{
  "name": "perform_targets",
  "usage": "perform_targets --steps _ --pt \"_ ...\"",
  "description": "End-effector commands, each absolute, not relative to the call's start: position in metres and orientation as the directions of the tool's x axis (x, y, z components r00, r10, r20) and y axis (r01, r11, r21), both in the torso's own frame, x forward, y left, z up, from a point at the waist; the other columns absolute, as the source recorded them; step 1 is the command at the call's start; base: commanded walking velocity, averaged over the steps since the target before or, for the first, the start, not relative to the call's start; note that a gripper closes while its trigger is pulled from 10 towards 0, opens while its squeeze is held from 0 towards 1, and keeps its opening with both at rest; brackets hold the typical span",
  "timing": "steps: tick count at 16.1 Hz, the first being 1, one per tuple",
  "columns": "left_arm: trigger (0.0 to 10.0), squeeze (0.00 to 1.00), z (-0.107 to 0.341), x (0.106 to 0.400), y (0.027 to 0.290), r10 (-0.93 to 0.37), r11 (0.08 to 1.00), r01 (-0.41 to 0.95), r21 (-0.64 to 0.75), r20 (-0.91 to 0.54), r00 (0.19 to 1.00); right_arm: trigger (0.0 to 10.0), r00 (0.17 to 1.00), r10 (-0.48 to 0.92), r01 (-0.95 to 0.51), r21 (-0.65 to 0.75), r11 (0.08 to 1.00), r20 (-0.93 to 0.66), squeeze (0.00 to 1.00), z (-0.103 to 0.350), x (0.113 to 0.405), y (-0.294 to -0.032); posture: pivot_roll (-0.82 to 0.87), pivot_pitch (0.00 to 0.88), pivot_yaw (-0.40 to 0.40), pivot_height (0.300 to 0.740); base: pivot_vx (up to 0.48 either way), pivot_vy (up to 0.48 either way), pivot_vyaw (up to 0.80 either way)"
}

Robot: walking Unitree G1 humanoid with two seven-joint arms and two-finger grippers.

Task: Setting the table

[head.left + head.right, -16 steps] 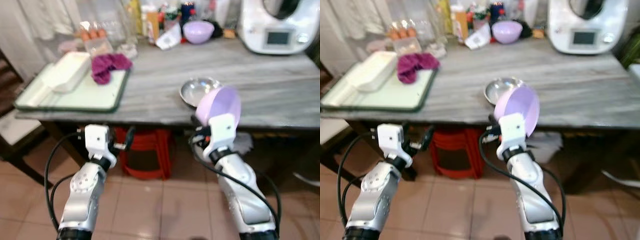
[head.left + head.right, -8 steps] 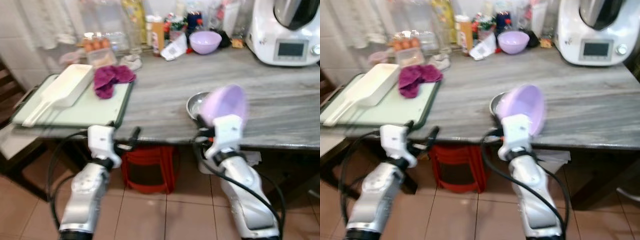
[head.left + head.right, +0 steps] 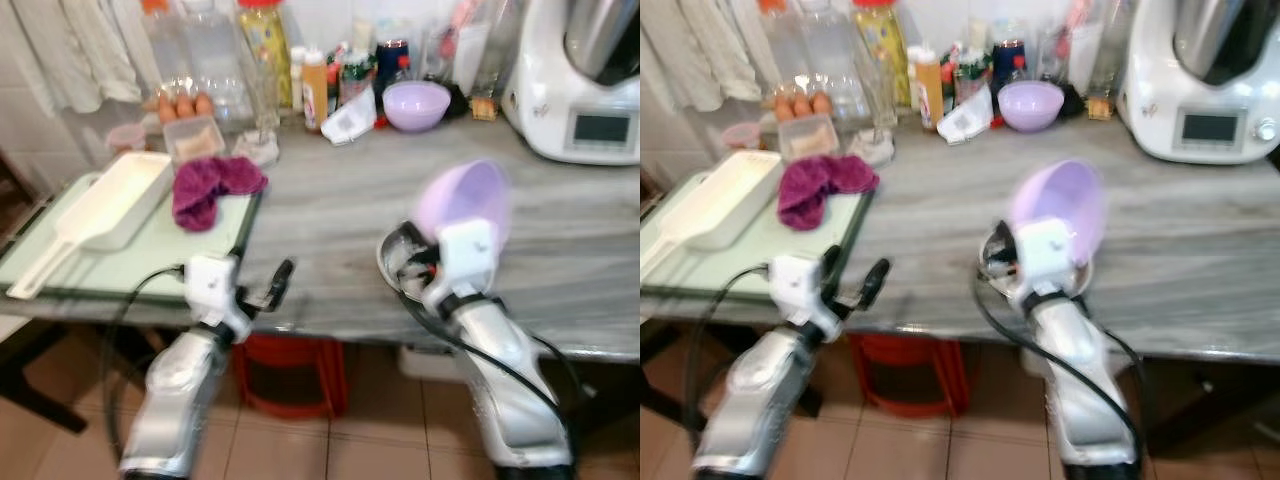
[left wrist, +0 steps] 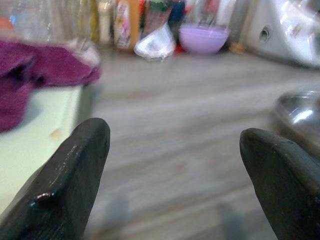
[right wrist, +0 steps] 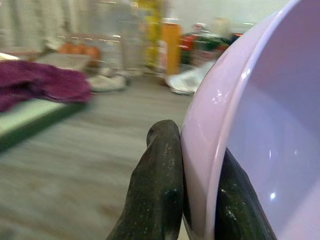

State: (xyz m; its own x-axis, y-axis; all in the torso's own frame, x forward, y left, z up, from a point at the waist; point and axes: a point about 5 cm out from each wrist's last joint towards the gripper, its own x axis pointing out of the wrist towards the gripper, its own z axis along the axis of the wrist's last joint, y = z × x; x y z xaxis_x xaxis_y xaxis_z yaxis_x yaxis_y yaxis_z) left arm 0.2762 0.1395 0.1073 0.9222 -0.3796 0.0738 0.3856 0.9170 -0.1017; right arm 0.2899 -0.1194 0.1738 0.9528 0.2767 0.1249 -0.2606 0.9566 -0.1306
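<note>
Lilac bowl [image 3: 1060,208], tilted on edge, its rim clamped between the right hand's [image 5: 192,200] fingers just above the steel bowl [image 3: 400,262] on the grey tabletop [image 3: 330,215]. Left hand [image 4: 172,170], fingers apart, empty, near the steel bowl.

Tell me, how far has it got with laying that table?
Early on. Done: a steel bowl sits near the table's front edge. In hand: the right gripper pinches a lilac bowl's rim, tilted above the steel one. The left gripper is open. Left: setting it down; another lilac bowl waits at the back.
</note>
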Motion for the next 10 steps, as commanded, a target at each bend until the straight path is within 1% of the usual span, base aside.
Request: perform_targets --steps 1,3,6,9,10 --pt "10.0 0.0 0.113 0.273 0.136 -0.414 0.901 0.423 -0.095 0.098 0.905 10.0 0.958 0.263 -0.247 -0.139 0.959 0.115 0.0 0.174 0.29 -0.125 -0.21 0.092 0.043 0.74 0.0 0.0 0.0" --pt "10.0 0.0 0.112 0.266 0.138 -0.469 0.878 0.475 -0.065 0.081 0.879 10.0 0.951 0.291 -0.272 -0.166 0.948 0.102 0.0 0.179 0.295 -0.126 -0.21 0.099 0.037 0.74 0.0 0.0 0.0" --pt "10.0 0.0 0.109 0.258 0.14 -0.528 0.846 0.531 -0.043 0.056 0.847 10.0 0.922 0.387 -0.363 -0.283 0.888 0.031 0.0 0.181 0.304 -0.124 -0.21 0.108 0.026 0.74 0.0 0.0 0.0" --pt "10.0 0.0 0.109 0.25 0.139 -0.567 0.822 0.569 -0.027 0.058 0.822 10.0 0.865 0.502 -0.47 -0.388 0.793 -0.023 0.0 0.189 0.313 -0.124 -0.21 0.116 0.014 0.74 0.0 0.0 0.0" --pt "10.0 0.0 0.111 0.249 0.136 -0.575 0.815 0.578 -0.036 0.07 0.815 10.0 0.835 0.546 -0.525 -0.394 0.754 -0.068 0.0 0.191 0.318 -0.125 -0.21 0.12 0.004 0.74 0.0 0.0 0.0"
